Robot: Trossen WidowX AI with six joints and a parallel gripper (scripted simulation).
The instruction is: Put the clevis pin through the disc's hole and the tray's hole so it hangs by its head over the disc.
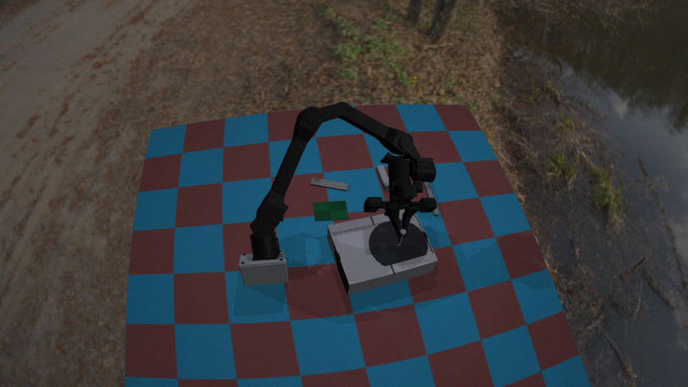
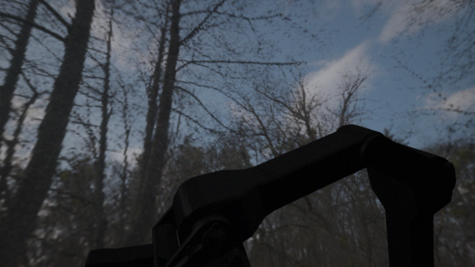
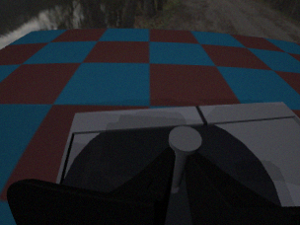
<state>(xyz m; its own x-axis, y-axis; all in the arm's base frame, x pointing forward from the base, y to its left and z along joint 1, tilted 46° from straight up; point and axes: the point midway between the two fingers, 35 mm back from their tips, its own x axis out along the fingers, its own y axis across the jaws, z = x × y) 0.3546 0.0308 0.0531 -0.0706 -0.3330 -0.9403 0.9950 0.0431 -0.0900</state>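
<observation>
pincer (image 1: 401, 232) (image 3: 180, 155): gripping pin below its head, keeping the tip free
pin (image 1: 402, 232) (image 3: 185, 139): pointing down over disc, likely aligning
disc (image 1: 384, 248) (image 3: 106, 155): lying in tray (image 1: 358, 279) (image 3: 133, 118), right of centre, awaiting pin

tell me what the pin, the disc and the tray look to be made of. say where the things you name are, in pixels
Pin (image 1: 403, 231) (image 3: 185, 139): likely steel, smooth and dull, going by its even pale grey head.
Disc (image 1: 384, 248) (image 3: 106, 160): perhaps dark matte metal; it shows flat near-black, no shine.
Tray (image 1: 358, 259) (image 3: 247, 112): probably painted or satin metal, uniformly light grey with crisp edges.
</observation>
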